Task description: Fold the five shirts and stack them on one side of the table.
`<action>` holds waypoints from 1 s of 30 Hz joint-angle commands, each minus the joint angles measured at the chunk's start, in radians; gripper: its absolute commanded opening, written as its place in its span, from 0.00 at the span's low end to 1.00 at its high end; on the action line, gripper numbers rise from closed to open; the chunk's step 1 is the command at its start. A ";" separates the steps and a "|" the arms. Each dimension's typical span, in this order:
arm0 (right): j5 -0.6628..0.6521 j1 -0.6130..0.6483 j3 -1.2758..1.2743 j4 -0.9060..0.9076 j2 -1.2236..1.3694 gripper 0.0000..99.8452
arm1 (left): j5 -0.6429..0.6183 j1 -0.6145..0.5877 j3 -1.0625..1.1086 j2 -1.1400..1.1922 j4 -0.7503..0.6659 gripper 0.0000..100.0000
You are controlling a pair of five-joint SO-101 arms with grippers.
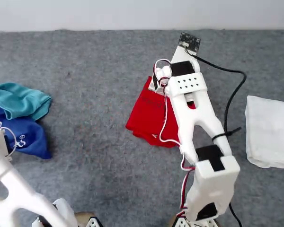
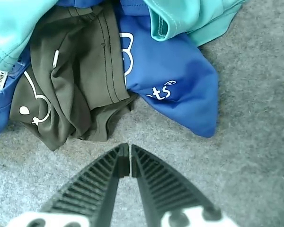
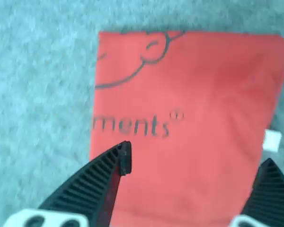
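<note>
- While the red shirt (image 1: 146, 116) lies folded near the middle of the grey tabletop (image 1: 94, 71), partly under the right arm (image 1: 199, 118), the high view shows a folded white shirt (image 1: 270, 137) well apart at the far right edge. A teal shirt (image 1: 19, 99) and a blue shirt (image 1: 23, 137) are bunched together at the left edge. The likely risk is that the red fold falls open if it is carried that far by a single pinch.
- In the left wrist view, the left end effector (image 2: 130, 156) is clenched on nothing and hangs just beside the heap. An olive shirt (image 2: 80, 71) is wedged under the teal and blue ones. Because the three overlap, pulling one would probably drag the others or catch two layers at once.
- Writing in this view: white lettering on the blue shirt, a white line drawing on the olive one, and a small sewn label at the heap's edge. I leave the print unread.
- In the right wrist view, the right end effector (image 3: 196, 161) is released, its jaws spread wide over the red shirt and gripping nothing. If they close on the top layer alone, the fold could peel apart. If they close flat, they may only slide on the cloth.
- Writing in this view: a dark outline drawing, one line of dark lettering with a small circled mark, and a pale tag at one edge.
</note>
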State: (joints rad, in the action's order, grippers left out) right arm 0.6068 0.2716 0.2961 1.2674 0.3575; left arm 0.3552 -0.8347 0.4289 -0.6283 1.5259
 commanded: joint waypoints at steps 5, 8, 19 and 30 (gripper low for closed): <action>0.015 -0.070 0.015 -0.042 0.094 0.38 | 0.000 0.006 -0.005 -0.012 0.000 0.01; 0.015 -0.082 0.015 -0.042 0.136 0.38 | 0.000 0.006 -0.005 -0.012 0.000 0.01; 0.037 -0.084 0.017 0.012 0.265 0.38 | 0.000 0.006 -0.004 -0.012 0.000 0.01; 0.034 -0.099 0.146 0.113 0.437 0.19 | 0.000 0.006 -0.004 -0.012 0.002 0.01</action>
State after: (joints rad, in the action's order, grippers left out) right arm 0.6360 0.1964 0.4051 1.3288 0.7426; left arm 0.3552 -0.8347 0.4289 -0.6283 1.5259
